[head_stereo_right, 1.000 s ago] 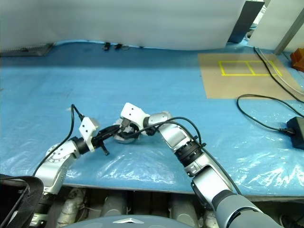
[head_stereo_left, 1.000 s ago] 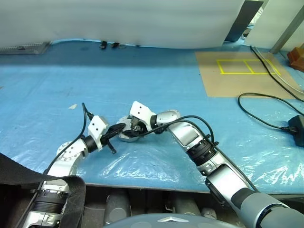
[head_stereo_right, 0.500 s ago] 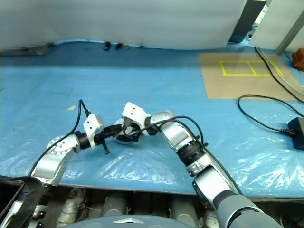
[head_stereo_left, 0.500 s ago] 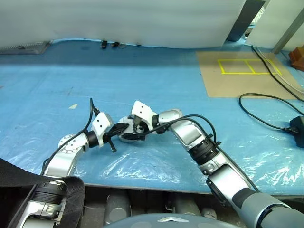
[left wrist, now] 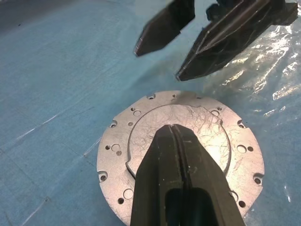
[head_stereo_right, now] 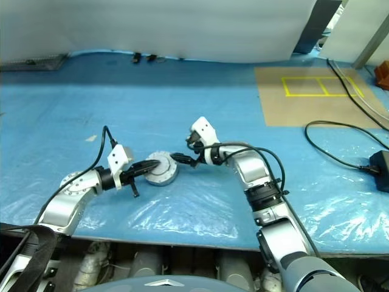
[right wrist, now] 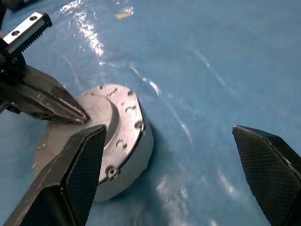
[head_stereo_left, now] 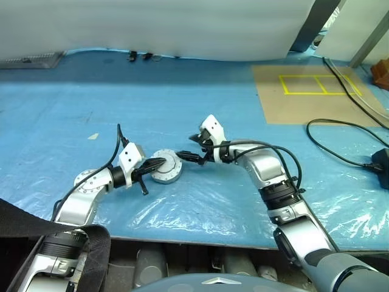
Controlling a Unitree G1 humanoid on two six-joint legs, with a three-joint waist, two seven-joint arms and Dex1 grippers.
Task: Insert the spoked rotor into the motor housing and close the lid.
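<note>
While the left gripper (head_stereo_left: 159,163), its two black fingers pressed together, rested on the flat round silver lid (head_stereo_left: 166,168) capping the motor housing on the blue sheet (head_stereo_left: 182,109), the right gripper (head_stereo_left: 187,157) hovered spread just beside it

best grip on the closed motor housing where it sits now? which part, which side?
Probably the curved side wall of the motor housing, jaws straddling it across its width. The lid on top is flat and slightly raised, with only a low lip to pinch. Come from the right: the right gripper is open beside it there, while the shut left gripper rests its tips on the lid from the left.
</note>
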